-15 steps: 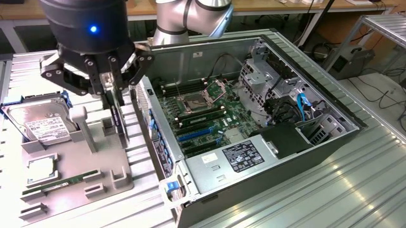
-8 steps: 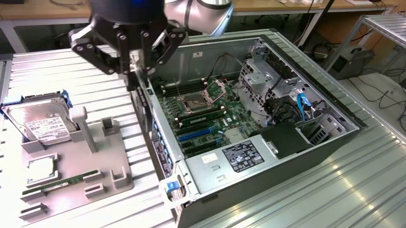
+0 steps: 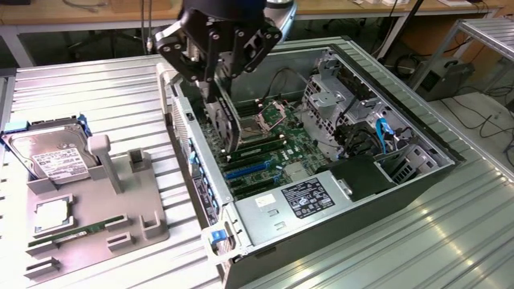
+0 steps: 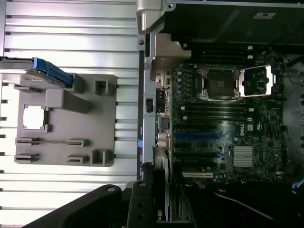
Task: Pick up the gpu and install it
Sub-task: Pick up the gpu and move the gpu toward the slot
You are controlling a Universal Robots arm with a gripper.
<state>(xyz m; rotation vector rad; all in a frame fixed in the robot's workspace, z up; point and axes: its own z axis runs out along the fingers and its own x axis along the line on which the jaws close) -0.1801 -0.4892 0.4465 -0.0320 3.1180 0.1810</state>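
We're gripping the gpu (image 3: pixel 225 123) in the hand (image 3: pixel 215 95), fingers clenched on its upper edge. The arm is coming in from above, and the hand is pointing down into the open PC case (image 3: pixel 186 129). The card is hanging upright and slightly tilted, just beside the case's rear panel, with its lower edge still high over the motherboard (image 3: pixel 277 153), clear of the slots (image 3: pixel 245 170). It's not touching a slot. On the bench (image 3: pixel 96 84), the grey fixture (image 3: pixel 136 217) is carrying the hard drive (image 3: pixel 52 156) and RAM stick (image 3: pixel 76 233).
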